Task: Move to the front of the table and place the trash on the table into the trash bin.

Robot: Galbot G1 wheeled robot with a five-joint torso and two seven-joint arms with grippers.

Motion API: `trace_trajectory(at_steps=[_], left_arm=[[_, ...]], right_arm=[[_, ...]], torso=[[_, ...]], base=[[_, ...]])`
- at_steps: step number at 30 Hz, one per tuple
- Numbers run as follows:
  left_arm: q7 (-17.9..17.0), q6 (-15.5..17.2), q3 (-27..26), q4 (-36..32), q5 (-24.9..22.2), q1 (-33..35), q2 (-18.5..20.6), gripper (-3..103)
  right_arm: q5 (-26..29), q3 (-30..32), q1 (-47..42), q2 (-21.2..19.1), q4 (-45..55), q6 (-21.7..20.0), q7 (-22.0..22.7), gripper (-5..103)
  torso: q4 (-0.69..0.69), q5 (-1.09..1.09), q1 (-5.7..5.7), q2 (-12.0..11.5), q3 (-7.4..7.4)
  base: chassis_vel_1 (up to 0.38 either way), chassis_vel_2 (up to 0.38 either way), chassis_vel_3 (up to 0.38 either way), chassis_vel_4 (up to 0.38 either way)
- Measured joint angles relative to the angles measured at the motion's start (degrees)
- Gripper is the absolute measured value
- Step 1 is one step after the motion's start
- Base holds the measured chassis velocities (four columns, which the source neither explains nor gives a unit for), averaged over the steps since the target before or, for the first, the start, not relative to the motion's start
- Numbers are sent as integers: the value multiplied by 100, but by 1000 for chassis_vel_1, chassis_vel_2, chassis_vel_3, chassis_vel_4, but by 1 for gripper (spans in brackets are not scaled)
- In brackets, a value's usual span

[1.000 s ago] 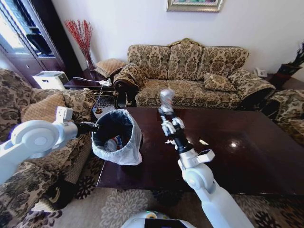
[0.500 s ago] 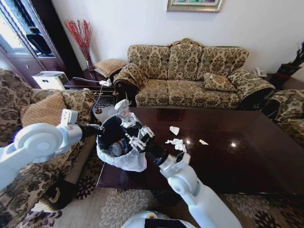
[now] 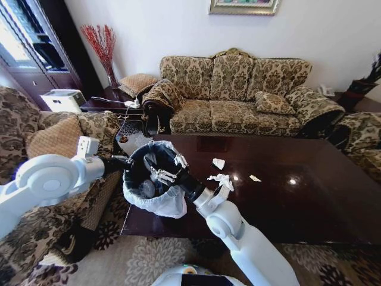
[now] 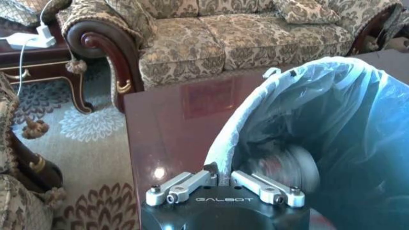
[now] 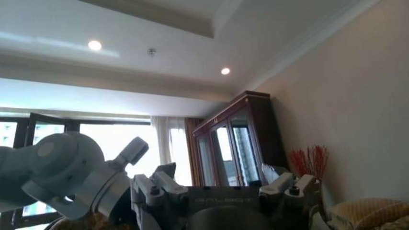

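Looking down from the head view, the right gripper reaches across into the mouth of the trash bin, which stands at the left end of the table; its fingers are apart. The left gripper meets the bin's rim on its outer side. White paper scraps lie on the tabletop near the bin. From the left wrist view, the left gripper is clamped together on the bag-lined rim of the trash bin, a blurred bottle inside. From the right wrist view, the camera faces the ceiling, and the fingers stand apart.
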Motion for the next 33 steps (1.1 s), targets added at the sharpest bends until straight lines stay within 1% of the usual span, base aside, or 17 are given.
trace_trajectory(at_steps=[1,3,4,6,8,9,10,12,13,14,15,17,19,23,31,32,33], left_arm=[[-1,0,-1,13,0,0,-1,0],[-4,2,-4,65,0,0,-14,0],[-16,6,-9,117,7,0,-39,0],[-16,8,-15,141,13,0,-60,0],[-23,15,-32,229,45,1,-143,0],[-24,15,-33,247,61,-1,-182,0],[-24,15,-33,247,61,-1,-182,0],[-20,15,-27,244,101,-8,-258,0],[-20,15,-27,244,101,-8,-258,0],[-21,13,-7,228,132,-8,-287,0],[-18,12,6,212,147,-8,-306,0],[-16,12,10,203,153,-7,-312,0],[-12,12,9,188,165,3,-331,0],[-7,14,-6,172,165,14,-343,0],[-2,13,10,131,179,8,-400,0],[-1,12,18,125,194,13,-412,0],[0,12,21,120,206,17,-418,0]], right_arm=[[53,42,-33,-4,58,42,-3,89],[173,170,-135,-9,232,103,26,89],[286,326,-281,-20,446,149,124,97],[343,423,-382,-37,563,194,210,99],[385,892,-927,-118,850,303,867,100],[274,1162,-1263,-137,809,194,1514,100],[274,1162,-1263,-137,809,194,1514,100],[239,1782,-1745,-110,168,-469,3047,100],[239,1782,-1745,-110,168,-469,3047,100],[379,2011,-1818,-101,-255,-724,3397,100],[488,2175,-1821,-101,-633,-835,3557,100],[551,2255,-1794,-101,-862,-864,3624,100],[886,2435,-1583,-81,-1514,-977,3793,100],[1325,2473,-1319,-15,-1918,-1169,3921,100],[1561,2191,-850,112,-2605,-1334,3893,102],[1566,2121,-735,165,-2759,-1358,3891,95],[1567,2069,-642,208,-2858,-1379,3881,95]], torso=[[0,0,0,0,0],[0,0,0,0,0],[0,1,0,0,0],[1,1,0,0,0],[0,0,0,0,-1],[-1,0,-1,1,-1],[-1,0,-1,1,-1],[-3,1,-2,0,-1],[-3,1,-2,0,-1],[-2,1,-2,0,-1],[-2,2,-1,0,0],[-1,2,0,0,0],[-1,2,1,0,0],[0,0,0,0,0],[-1,0,0,0,0],[0,0,0,0,0],[1,0,0,0,0]], base=[[0,0,0,0],[0,0,0,0],[0,0,0,0],[0,0,0,0],[0,0,0,0],[0,0,0,0],[0,0,0,0],[0,0,0,0],[0,0,0,0],[0,0,0,0],[0,0,0,0],[0,0,0,0],[0,0,0,0],[0,0,0,0],[0,0,0,0],[0,0,0,0],[0,0,0,0]])
